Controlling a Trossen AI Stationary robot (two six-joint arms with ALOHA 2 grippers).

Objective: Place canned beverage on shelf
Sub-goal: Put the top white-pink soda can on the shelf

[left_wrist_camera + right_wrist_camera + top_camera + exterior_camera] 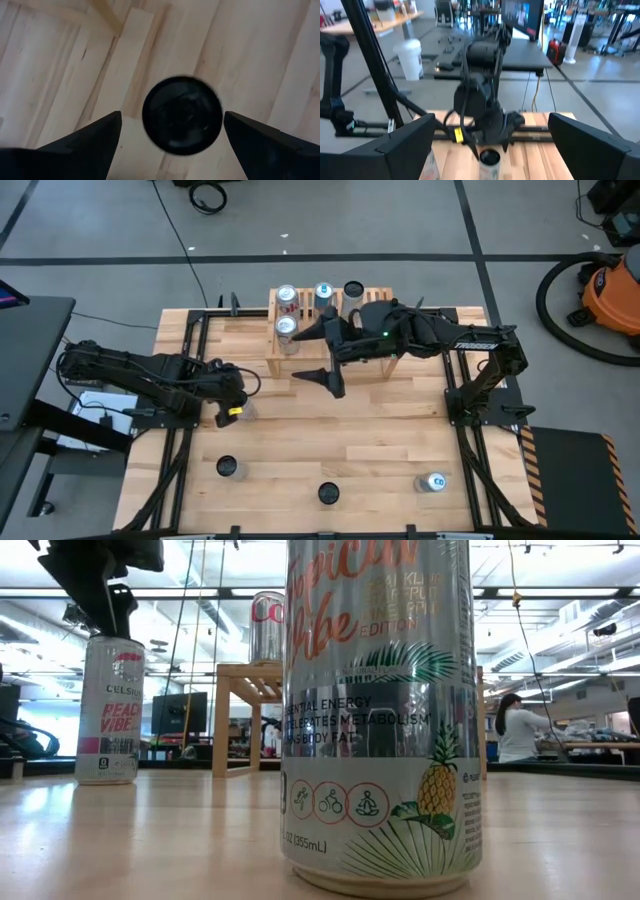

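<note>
The shelf (330, 330), a light-wood rack, stands at the table's far middle with several cans on its slatted top (287, 296). A silver "Peach Vibe" can (110, 710) stands upright on the table's left half. Its dark top (182, 115) shows between the fingers of my left gripper (172, 117), which is open, points steeply down over it (232, 405) and shows a gap to the can on one side only. My right gripper (325, 352) hangs open and empty, high in front of the shelf, pointing toward the left arm (485, 110).
Three more cans stand near the table's front edge: one at the left (228, 468), a "Tropical Vibe" can (380, 710) in the middle, one at the right (432, 482). Bare tabletop (400, 430) lies between them and the shelf. A person (520, 730) sits far off in the room.
</note>
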